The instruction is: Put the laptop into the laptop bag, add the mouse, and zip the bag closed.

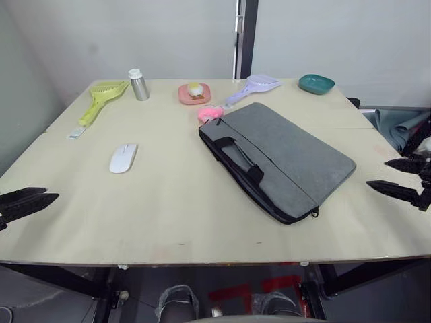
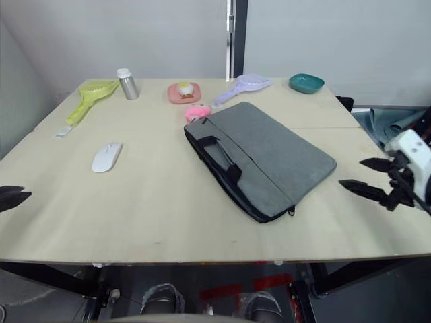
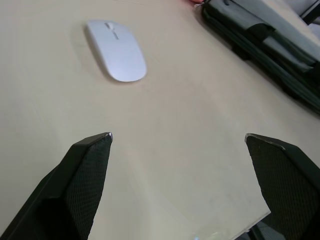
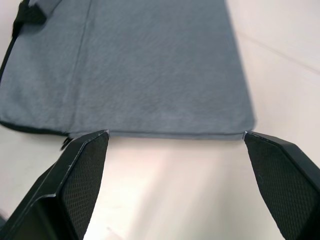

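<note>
Laptop bag (image 1: 283, 158) lay flat and diagonal on the pale table (image 1: 175, 215), right of centre, with the black strap handles (image 1: 241, 156) on its near-left long edge. Seemed zipped along that edge, with a small pull at the near corner. Mouse (image 1: 123, 158) rested on the table well apart from the bag, to the left. Laptop itself not made out.

Left gripper (image 3: 177, 137) hovered low above the near-left edge of the table, jaws released and wide, nothing between them, mouse ahead of it. Right gripper (image 4: 175, 134) hung near the right edge, jaws also spread and empty, pointing at the short end of the bag.

Along the far side stood a green scoop (image 1: 101, 97), a metal bottle (image 1: 138, 85), a pink dish (image 1: 194, 93), a lilac scoop (image 1: 254, 87) and a teal bowl (image 1: 316, 83). Pink plush toy (image 1: 209, 113) lay touching the far corner of the bag.
</note>
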{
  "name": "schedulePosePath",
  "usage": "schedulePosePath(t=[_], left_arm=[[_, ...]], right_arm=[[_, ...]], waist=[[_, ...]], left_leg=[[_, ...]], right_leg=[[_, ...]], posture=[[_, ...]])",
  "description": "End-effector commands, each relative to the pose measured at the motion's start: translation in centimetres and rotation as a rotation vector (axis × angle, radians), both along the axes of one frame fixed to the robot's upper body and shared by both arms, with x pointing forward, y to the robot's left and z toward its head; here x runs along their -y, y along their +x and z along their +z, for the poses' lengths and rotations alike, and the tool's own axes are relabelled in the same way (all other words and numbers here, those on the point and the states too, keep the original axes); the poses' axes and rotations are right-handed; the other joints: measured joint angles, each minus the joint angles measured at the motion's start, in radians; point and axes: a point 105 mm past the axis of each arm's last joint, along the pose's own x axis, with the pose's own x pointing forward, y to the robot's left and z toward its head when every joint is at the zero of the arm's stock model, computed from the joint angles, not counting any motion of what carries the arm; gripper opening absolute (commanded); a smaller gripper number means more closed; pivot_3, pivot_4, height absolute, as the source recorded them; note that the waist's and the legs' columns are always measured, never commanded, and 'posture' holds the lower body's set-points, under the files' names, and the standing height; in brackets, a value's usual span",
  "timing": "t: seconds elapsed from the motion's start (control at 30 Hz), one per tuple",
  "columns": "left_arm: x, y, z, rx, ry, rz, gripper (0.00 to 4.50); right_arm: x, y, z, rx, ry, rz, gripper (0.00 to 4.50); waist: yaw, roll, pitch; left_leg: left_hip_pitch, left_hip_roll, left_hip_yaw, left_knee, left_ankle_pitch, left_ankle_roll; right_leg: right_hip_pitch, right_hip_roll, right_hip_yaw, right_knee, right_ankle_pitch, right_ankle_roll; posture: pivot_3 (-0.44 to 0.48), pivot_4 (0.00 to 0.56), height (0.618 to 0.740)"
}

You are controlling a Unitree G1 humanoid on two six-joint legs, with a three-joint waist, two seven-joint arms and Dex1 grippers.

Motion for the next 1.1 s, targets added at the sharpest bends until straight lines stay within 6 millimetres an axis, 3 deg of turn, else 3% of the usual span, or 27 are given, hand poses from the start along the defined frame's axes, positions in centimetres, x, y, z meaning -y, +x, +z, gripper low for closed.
schedulePosePath(t=[0.03,0.23,0.37,0.5,0.63,0.73,0.9,1.1], left_arm=[[-0.2,0.7,2.4,0.084,0.062,-0.011,4.50],[0.4,2.6,2.9,0.131,0.109,-0.005,4.50],[-0.1,4.7,1.9,0.173,0.218,0.065,4.50],[-0.5,8.0,1.0,0.207,0.281,0.226,4.50],[2.5,10.4,-0.2,0.178,0.209,0.204,4.50],[4.3,12.1,-0.9,0.147,0.159,0.213,4.50],[5.7,15.2,-2.7,0.078,0.163,0.314,4.50],[7.2,17.3,-4.2,0.056,0.207,0.317,4.50]], right_arm=[[1.2,-0.4,1.6,0.077,-0.028,-0.032,4.48],[0.0,-0.3,1.4,0.087,-0.016,0.021,4.48],[-3.8,0.7,2.6,0.160,0.023,0.146,4.48],[-9.3,2.5,4.1,0.223,0.029,0.289,4.48],[-13.8,3.7,5.1,0.264,0.044,0.396,4.48],[-17.0,3.3,6.1,0.302,0.074,0.507,4.48],[-19.8,3.2,6.8,0.342,0.058,0.589,4.48],[-20.4,2.3,6.9,0.351,0.033,0.631,4.48]], waist=[[0.003,0.000,0.000],[0.006,0.000,0.000],[-0.004,0.001,-0.001],[-0.008,0.002,-0.001],[-0.005,0.001,-0.002],[0.001,0.001,-0.002],[0.007,0.000,-0.002],[0.001,0.000,-0.002]], left_leg=[[0.001,0.000,0.000,0.000,0.000,0.000],[0.006,0.000,0.000,0.000,0.000,0.000],[0.006,0.000,0.001,0.000,0.000,0.000],[0.010,0.000,0.002,0.000,0.000,0.000],[0.011,0.000,0.000,0.002,0.000,0.000],[0.009,0.000,0.000,0.005,0.000,0.000],[0.004,0.000,-0.002,0.008,0.000,0.000],[0.004,-0.001,-0.003,0.008,0.001,-0.001]], right_leg=[[0.000,0.000,0.000,0.000,0.000,0.000],[0.003,0.000,0.000,0.003,0.000,0.000],[0.003,0.000,0.001,0.004,0.000,-0.001],[0.003,0.001,0.003,0.008,0.000,-0.001],[0.004,0.001,0.003,0.012,0.000,-0.001],[0.004,0.001,0.003,0.013,0.000,-0.002],[0.003,0.000,0.001,0.012,-0.001,-0.004],[0.003,0.000,0.001,0.013,-0.001,-0.003]], posture=[[0.000,0.150,0.740],[0.000,0.150,0.740],[0.000,0.150,0.740],[0.000,0.150,0.740],[0.000,0.150,0.740],[0.000,0.150,0.740],[0.000,0.150,0.740],[0.000,0.150,0.740]])
